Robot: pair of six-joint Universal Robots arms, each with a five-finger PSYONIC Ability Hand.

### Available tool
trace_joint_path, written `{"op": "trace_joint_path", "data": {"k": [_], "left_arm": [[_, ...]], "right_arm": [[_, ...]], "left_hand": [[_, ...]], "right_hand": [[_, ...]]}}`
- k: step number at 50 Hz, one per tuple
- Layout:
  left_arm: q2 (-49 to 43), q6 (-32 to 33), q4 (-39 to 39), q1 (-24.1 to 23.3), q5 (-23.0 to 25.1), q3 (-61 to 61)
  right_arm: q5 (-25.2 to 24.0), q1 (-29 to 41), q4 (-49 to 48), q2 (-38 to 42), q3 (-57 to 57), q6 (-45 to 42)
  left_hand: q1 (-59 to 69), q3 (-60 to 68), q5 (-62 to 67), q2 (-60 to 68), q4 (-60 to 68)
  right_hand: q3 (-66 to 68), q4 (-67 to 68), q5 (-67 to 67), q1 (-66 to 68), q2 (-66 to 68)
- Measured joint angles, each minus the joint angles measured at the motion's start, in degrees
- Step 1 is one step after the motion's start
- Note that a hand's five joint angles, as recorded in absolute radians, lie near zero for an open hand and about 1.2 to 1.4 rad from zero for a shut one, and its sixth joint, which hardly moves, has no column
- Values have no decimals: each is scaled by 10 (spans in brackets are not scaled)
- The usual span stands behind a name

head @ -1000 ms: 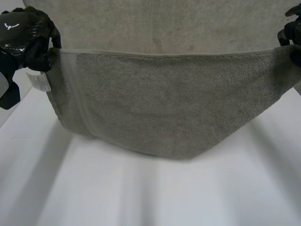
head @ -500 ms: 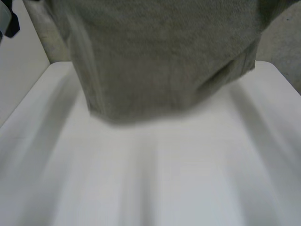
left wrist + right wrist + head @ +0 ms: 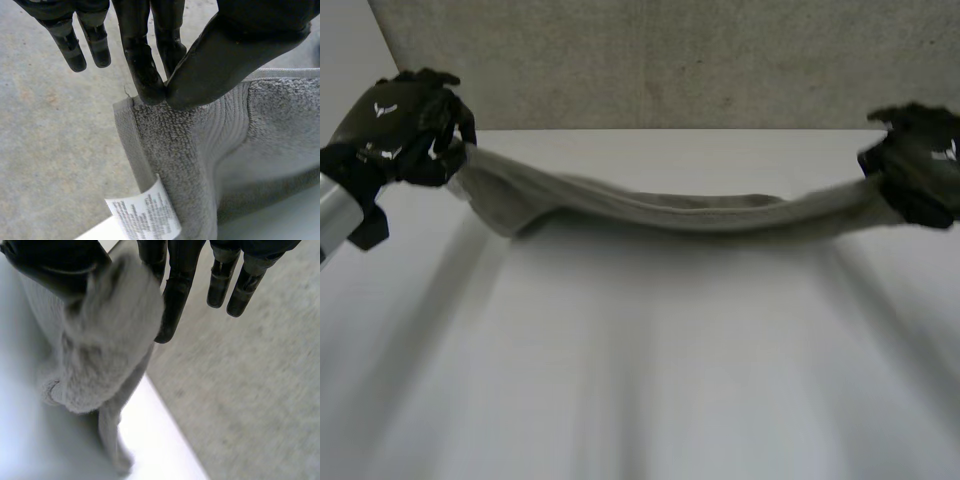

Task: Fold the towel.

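**Item:** towel [image 3: 660, 215]. Grey terry with a flat hemmed border and a white printed label [image 3: 145, 215] sewn in near one corner.

**Location:** strung between the two hands above the far part of the white table [image 3: 640, 390]. It is held open by its edge and seen nearly edge-on, as a narrow band that sags in the middle. Whether the low point rests on the table cannot be told.

**Left hand** [image 3: 395, 130]: at the towel's left end. The thumb and fingers [image 3: 142, 70] are pinched on the hemmed corner just above the label. The other fingers are straight and hold nothing.

**Right hand** [image 3: 915, 170]: at the towel's right end. The thumb and nearest fingers are closed on a bunched wad of cloth, and the corner itself is lost in the bunch. The other fingers are straight and clear of the cloth.

**Handling (judged):**
- Soft, limp and light, so it droops wherever unsupported and takes its shape from the hold points alone.
- The pile looks grippy and unlikely to slide out of a pinch. It is not fragile.
- The best hold is at the hemmed corners, where the border is flatter and firmer.
- The right hand's hold on a wad will likely give a crooked edge and may want retaking at the corner.

**Status (judged):** no fold laid yet. The towel needs to be spread before its edges can be matched.

**Surroundings:** grey concrete floor [image 3: 50, 150] beyond the table edge.
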Motion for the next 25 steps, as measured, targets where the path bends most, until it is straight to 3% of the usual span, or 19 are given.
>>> {"op": "trace_joint_path", "data": {"k": [4,12,20,25], "left_arm": [[49,-1,-4,17,22,-48],[137,-3,-36,69,62,-94],[152,-3,-60,76,81,-95],[115,-2,-52,66,81,-87]], "right_arm": [[-42,-53,55,-7,28,-48],[-112,-131,279,-9,31,-234],[-119,-136,469,-1,19,-424],[-114,-119,505,21,-8,-458]], "left_hand": [[0,0,0,0,0],[0,0,0,0,0],[0,0,2,0,0],[0,0,2,0,0]], "right_hand": [[0,0,0,0,0],[0,0,0,0,0],[0,0,0,0,3],[0,0,0,0,3]]}}
